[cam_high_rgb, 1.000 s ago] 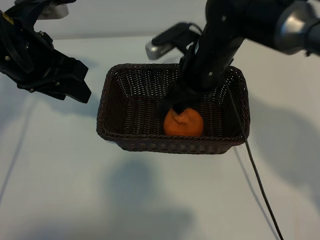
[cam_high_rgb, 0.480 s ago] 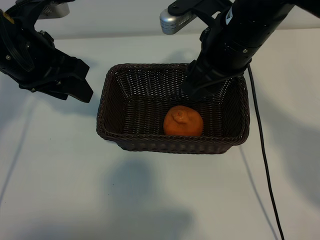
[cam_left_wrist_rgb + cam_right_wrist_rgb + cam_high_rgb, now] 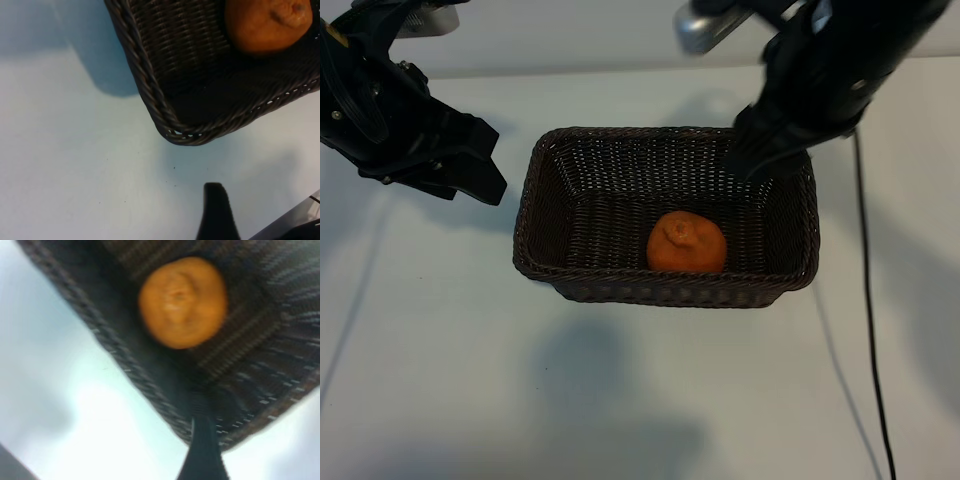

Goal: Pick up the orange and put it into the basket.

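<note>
The orange [image 3: 686, 243] lies loose on the floor of the dark brown wicker basket [image 3: 660, 293], near its front wall, stem bump up. My right gripper [image 3: 760, 160] hangs above the basket's back right corner, open and empty, well clear of the fruit. From the right wrist I look down on the orange [image 3: 182, 301] and the basket rim [image 3: 100, 340], with one finger [image 3: 202, 450] in front. My left gripper [image 3: 485, 165] is parked open to the left of the basket. Its wrist view shows the basket corner [image 3: 150, 90], part of the orange [image 3: 267, 22] and one finger [image 3: 216, 215].
A black cable [image 3: 870, 330] trails from the right arm across the white tabletop [image 3: 470, 380] to the right of the basket. Bare table lies in front of and to the left of the basket.
My right gripper has lifted off the orange and moved up and to the right, out of the basket. The orange stays where it lay. The left arm has not moved.
</note>
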`<state>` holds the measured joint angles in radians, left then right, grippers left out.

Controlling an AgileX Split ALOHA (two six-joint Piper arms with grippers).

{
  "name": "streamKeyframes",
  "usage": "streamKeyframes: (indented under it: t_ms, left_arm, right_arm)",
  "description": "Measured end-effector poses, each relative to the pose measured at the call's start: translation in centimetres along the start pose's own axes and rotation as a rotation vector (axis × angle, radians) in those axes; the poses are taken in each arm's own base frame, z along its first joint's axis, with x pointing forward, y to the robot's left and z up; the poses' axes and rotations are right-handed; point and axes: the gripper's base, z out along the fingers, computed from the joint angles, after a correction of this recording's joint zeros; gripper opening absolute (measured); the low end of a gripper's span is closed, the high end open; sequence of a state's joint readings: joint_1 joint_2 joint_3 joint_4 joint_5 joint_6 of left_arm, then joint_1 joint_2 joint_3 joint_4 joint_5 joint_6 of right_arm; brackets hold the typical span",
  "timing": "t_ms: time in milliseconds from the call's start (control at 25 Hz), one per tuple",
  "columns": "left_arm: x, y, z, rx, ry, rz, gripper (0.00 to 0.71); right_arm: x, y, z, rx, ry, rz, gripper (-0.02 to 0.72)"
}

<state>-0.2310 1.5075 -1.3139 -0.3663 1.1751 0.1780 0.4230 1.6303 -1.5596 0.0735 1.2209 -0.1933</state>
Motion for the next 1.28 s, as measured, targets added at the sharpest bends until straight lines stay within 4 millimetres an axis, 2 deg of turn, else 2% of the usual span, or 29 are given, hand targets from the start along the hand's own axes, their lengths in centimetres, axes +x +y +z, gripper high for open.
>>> streamKeyframes:
  t_ms: [200,400,600,840,1080,1280]
  left_arm:
    - [0.0,0.0,0.0,0.001,0.0,0.0,0.521]
    - [0.0,0.0,0.0,0.001,0.0,0.0,0.521]
    - [0.0,0.0,0.0,0.001,0.0,0.0,0.521]
    - [0.0,0.0,0.0,0.001,0.0,0.0,0.521]
    - [0.0,0.0,0.0,0.001,0.0,0.0,0.521]
    - [0.0,0.0,0.0,0.001,0.0,0.0,0.521]
  right_arm:
    - [1.4,-4.2,-2.5,0.072,-0.05,0.145,0.496]
    - [3.7,-8.1,-5.5,0.149,-0.11,0.28,0.481]
    - [5.4,-11.0,-6.5,0.197,-0.118,0.404,0.477]
    - [5.7,-11.0,-6.3,0.175,-0.119,0.424,0.477]
    - [7.6,-10.3,-2.9,0.097,-0.002,0.456,0.476]
    - [7.6,-9.9,-2.6,0.058,-0.006,0.471,0.476]
